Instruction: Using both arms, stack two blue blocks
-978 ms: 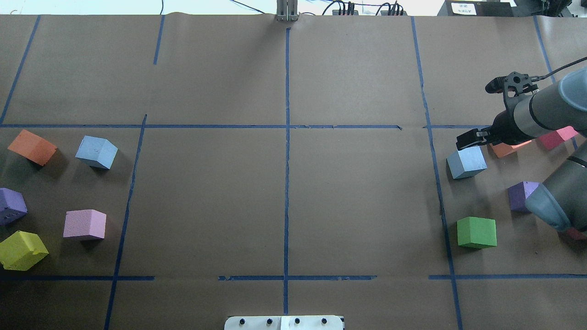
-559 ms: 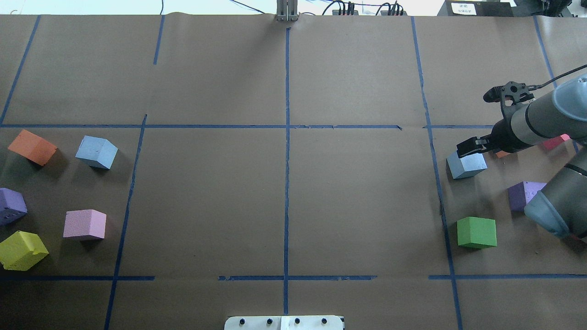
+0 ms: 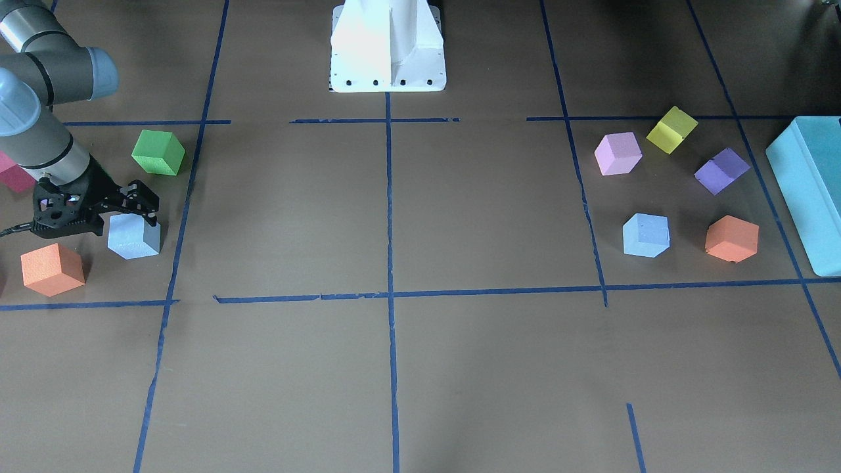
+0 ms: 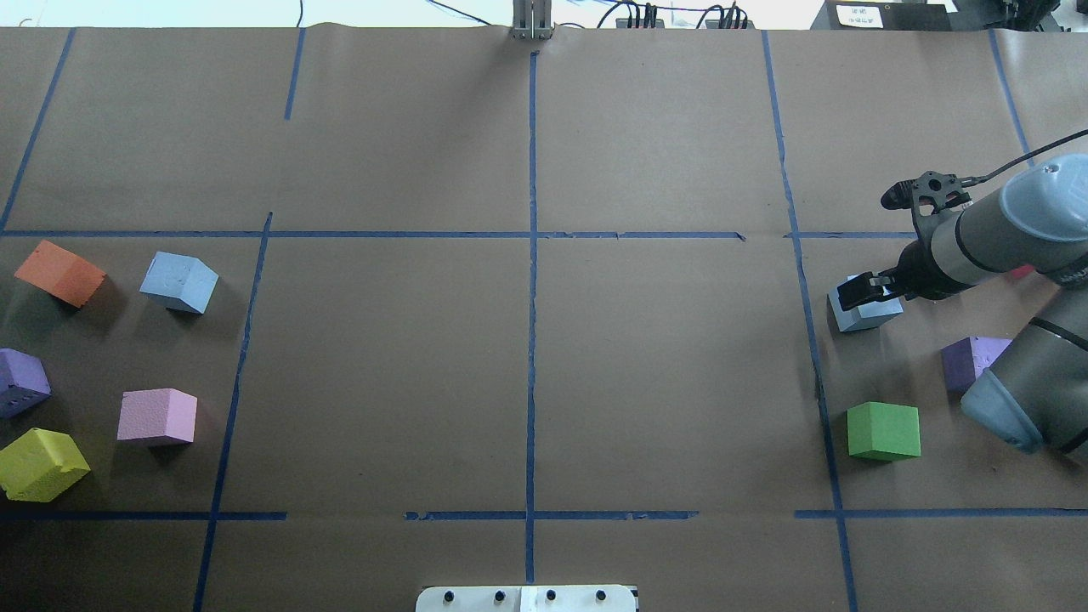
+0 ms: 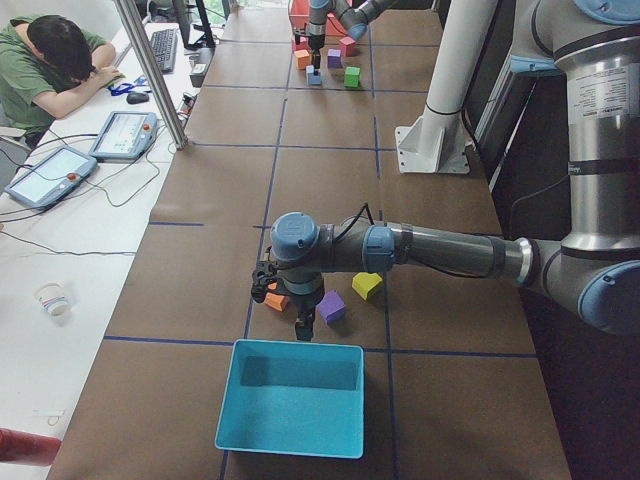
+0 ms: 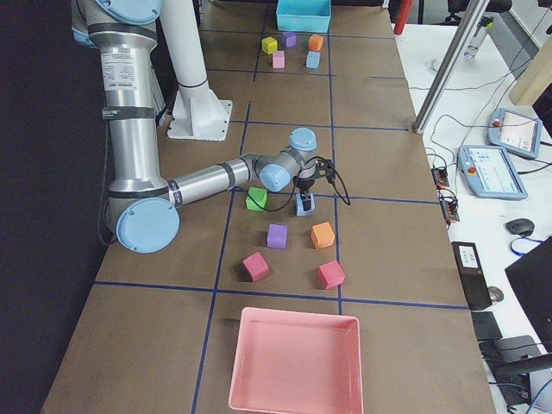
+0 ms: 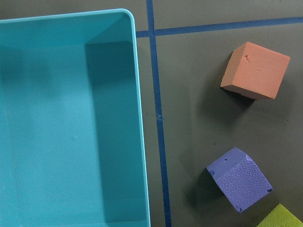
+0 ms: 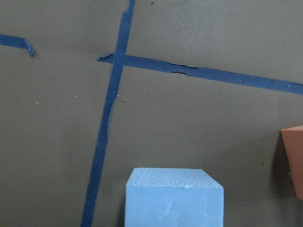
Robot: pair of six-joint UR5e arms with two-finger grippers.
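In the front-facing view the right tool (image 3: 139, 209) is at the left of the frame. Its fingers look parted and straddle the top of the first blue block (image 3: 135, 238), which sits flat on the counter (image 3: 394, 368). Nothing is gripped yet. The second blue block (image 3: 646, 235) lies far off at the right of the frame, just beside an orange block (image 3: 731, 238).

In the overhead view, a second ago the right tool (image 4: 858, 293) hung just up-frame of the first blue block (image 4: 877, 314). It has since slid down-frame and now covers the block's top. I judge the approach is nearly over and closing on the block comes next. The second blue block (image 4: 180, 282) at the left of the frame has not moved.

In the exterior left view the left tool (image 5: 303, 325) points down close to the teal box (image 5: 290, 410). I cannot tell whether it is parted or closed.

In the exterior right view the right tool (image 6: 304, 184) stands directly over the first blue block (image 6: 304, 205) at mid-frame.

The left wrist view shows only the teal box (image 7: 71, 118), the orange block, a purple block and a corner of the yellow block. No blue block and no fingers appear.

In the right wrist view the first blue block (image 8: 174, 196) fills the bottom centre of the frame, squarely lined up. The fingers are out of frame.
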